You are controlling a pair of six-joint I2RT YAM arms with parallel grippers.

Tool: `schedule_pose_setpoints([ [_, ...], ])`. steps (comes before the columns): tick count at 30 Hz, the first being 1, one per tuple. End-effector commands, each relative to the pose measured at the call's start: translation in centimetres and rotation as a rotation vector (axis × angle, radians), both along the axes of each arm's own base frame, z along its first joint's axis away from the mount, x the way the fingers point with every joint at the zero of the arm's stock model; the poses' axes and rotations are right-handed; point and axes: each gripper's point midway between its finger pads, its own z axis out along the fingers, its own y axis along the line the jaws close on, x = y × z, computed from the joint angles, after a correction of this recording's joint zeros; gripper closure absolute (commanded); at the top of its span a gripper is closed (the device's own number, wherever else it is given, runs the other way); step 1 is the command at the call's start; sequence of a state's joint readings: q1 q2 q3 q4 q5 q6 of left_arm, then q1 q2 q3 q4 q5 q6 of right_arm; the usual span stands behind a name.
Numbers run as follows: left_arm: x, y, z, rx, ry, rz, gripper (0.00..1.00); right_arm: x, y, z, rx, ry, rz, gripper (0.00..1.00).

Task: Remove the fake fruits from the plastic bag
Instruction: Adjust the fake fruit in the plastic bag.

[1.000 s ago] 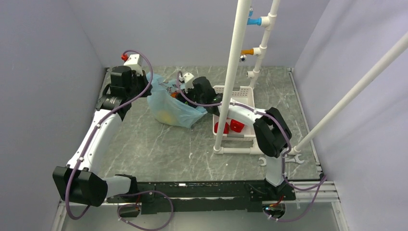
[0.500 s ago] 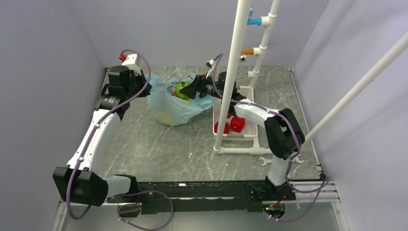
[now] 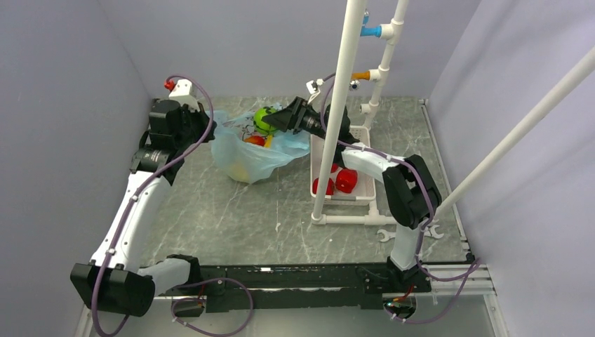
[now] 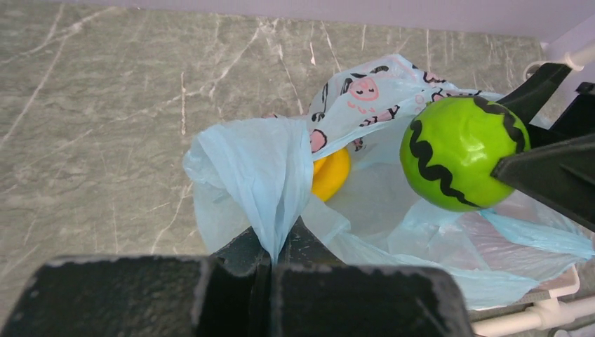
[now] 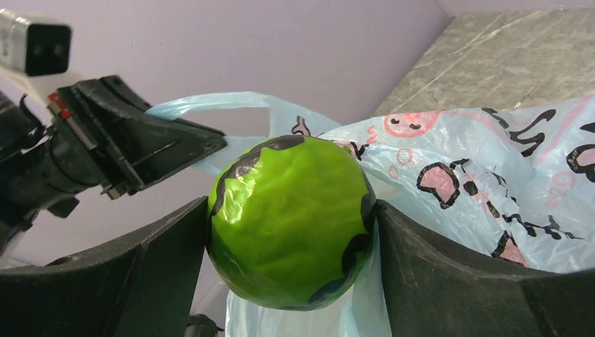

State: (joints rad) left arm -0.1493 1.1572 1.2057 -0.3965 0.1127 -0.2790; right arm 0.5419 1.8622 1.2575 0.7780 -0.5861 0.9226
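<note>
My right gripper (image 5: 290,217) has come up out of the bag (image 3: 247,160). A second ago it was buried in the mouth; now it hangs above the rim with the green ball (image 4: 459,153) pinched squarely between both fingers, jaws spread wide around it. That ball is clear of the plastic, I'd say, though the printed rim sits just below and behind it.

My left gripper (image 4: 271,261) stays clamped tight on a gathered fold of the bag's edge, pulling it up and back so the mouth stays open.

So this piece counts as out. The white basket (image 3: 345,199), just to my right, already has red fruits (image 3: 344,181) lying in it, which looks like the place to carry the ball.

More work waits in the bag: a yellow fruit (image 4: 331,174) peeks from under the fold, and a red piece (image 3: 255,140) shows near the mouth.
</note>
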Motion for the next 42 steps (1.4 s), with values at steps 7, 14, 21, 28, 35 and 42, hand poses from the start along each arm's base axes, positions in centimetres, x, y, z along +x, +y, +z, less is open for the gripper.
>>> schedule_pose_setpoints([
  [7,-0.3,0.7,3.0,0.002,-0.105,0.03,1.0,0.0,-0.1,-4.5,-0.207,-0.041,0.026,0.86],
  [14,0.4,-1.1,1.8,-0.044,-0.047,-0.051,1.0,1.6,-3.8,-12.7,-0.767,-0.153,-0.172,0.82],
  [21,0.3,-1.8,1.5,-0.05,-0.036,-0.081,1.0,0.6,-5.9,-19.6,-1.049,-0.081,-0.159,0.61],
  [28,0.2,-1.7,1.7,-0.035,-0.05,-0.068,1.0,-1.2,-4.7,-20.9,-1.116,-0.058,-0.135,0.25],
  [35,0.1,-1.8,1.8,-0.026,-0.053,-0.071,1.0,-2.7,-4.5,-17.0,-1.012,-0.066,-0.137,0.0],
  [42,0.1,-1.4,1.7,-0.002,-0.057,-0.053,1.0,-3.0,-4.8,-11.3,-1.01,-0.091,-0.173,0.0],
])
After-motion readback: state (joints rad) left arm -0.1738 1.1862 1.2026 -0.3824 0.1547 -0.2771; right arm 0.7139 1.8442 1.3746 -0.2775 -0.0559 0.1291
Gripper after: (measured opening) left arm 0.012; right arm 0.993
